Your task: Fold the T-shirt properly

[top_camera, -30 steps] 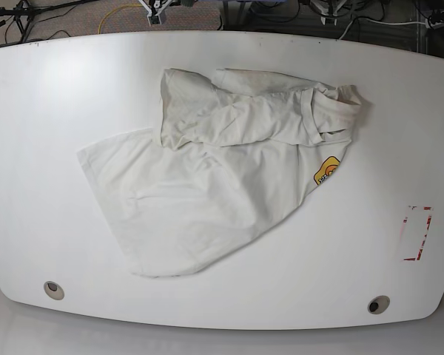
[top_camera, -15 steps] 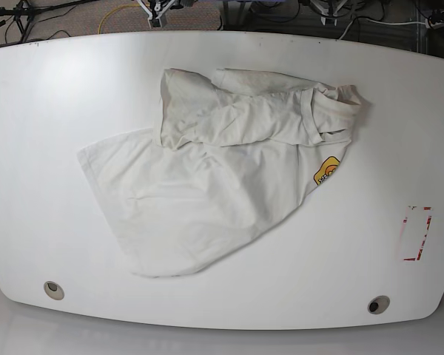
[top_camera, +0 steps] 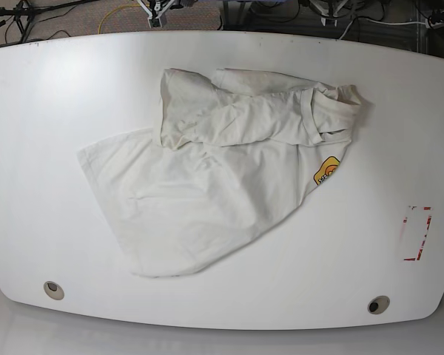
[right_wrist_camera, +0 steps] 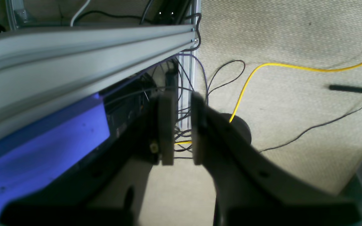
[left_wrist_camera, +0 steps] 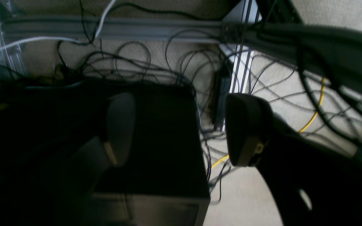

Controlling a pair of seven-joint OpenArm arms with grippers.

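On my base feed the T-shirt (top_camera: pixel 214 185) lies crumpled near the middle of the white worktop (top_camera: pixel 44 111), its upper part bunched and folded over itself toward the far edge, the lower body spread flatter toward the near left. A yellow-and-orange logo patch (top_camera: pixel 326 171) with a dark outline shows at the shirt's right edge; there is lettering on it but I cannot read it at this size. To the right, well apart from the shirt, a red-and-white marked rectangle (top_camera: pixel 416 233) sits on the worktop, and I can make out no writing on it. Two round grommets (top_camera: pixel 53 290) are set near the front corners. Only the tips of both arms appear in the base view. My left wrist feed shows the left claw (left_wrist_camera: pixel 181 130) with its fingers spread wide and nothing between them, hanging over a dark box (left_wrist_camera: pixel 156 141) and a tangle of cables (left_wrist_camera: pixel 130 66) on carpet. On the right wrist feed the right claw (right_wrist_camera: pixel 179 128) has its fingers nearly together with a narrow gap, gripping nothing, above carpet crossed by a yellow cable (right_wrist_camera: pixel 294 67) and beside an aluminium rail (right_wrist_camera: pixel 83 53)
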